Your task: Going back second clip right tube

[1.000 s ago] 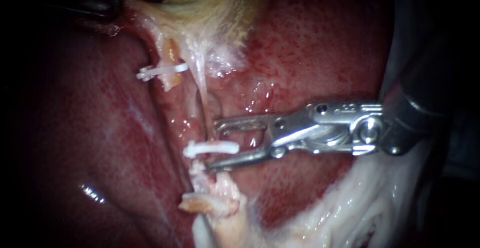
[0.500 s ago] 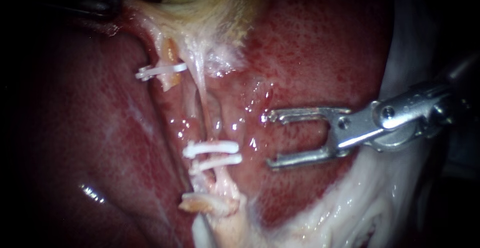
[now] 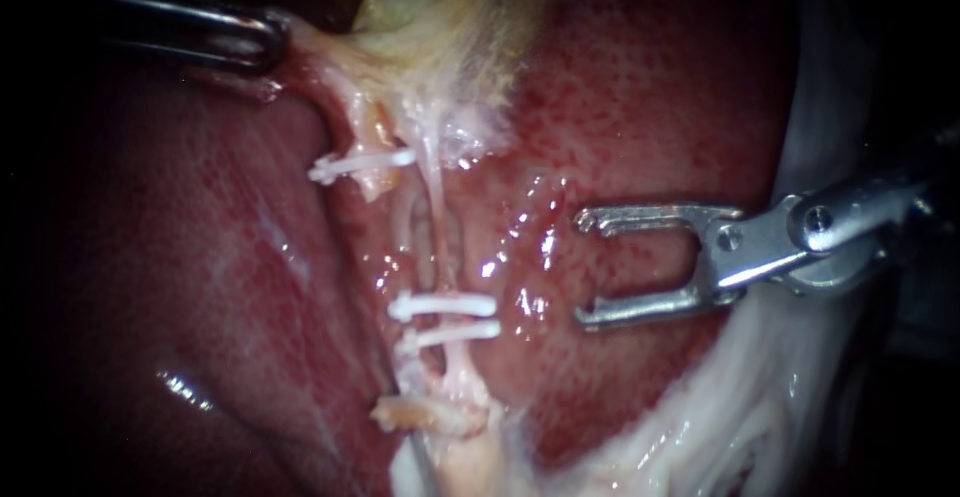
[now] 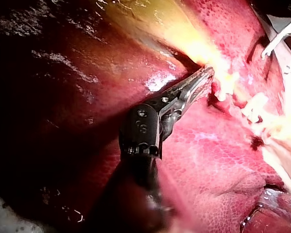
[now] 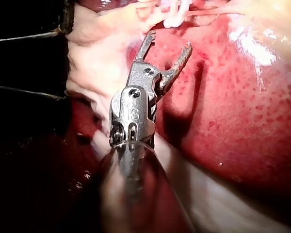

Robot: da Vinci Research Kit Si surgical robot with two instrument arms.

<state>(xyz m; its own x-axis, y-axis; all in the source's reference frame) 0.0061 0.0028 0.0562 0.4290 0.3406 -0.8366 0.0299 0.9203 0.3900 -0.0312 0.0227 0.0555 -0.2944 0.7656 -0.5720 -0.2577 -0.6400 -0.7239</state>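
A thin pale right tube (image 3: pixel 437 219) runs down from the gallbladder (image 3: pixel 440 17). Two white clips sit across it low down, one (image 3: pixel 443 306) just above the other (image 3: pixel 456 333). A third white clip (image 3: pixel 360 164) crosses the left tube (image 3: pixel 368 142). My right instrument (image 3: pixel 582 269) stands open and empty, well to the right of the two clips; the right wrist view shows the same gap in my right instrument (image 5: pixel 169 41), short of the clips (image 5: pixel 174 14). My left instrument (image 3: pixel 262 42) is shut on the gallbladder's edge and holds it taut, as my left instrument (image 4: pixel 206 77) also shows.
Red liver (image 3: pixel 650 107) lies under and around both tubes. Pale fatty tissue (image 3: pixel 700 417) fills the lower right beneath my right instrument's shaft. A cut stump of pale tissue (image 3: pixel 420 417) lies below the clips. Dark liver (image 3: pixel 180 287) fills the left.
The second clip now sits on the right tube below the first. My right instrument has let go of it and drawn back to the right, jaws open. The whole scene shifted slightly down and right.
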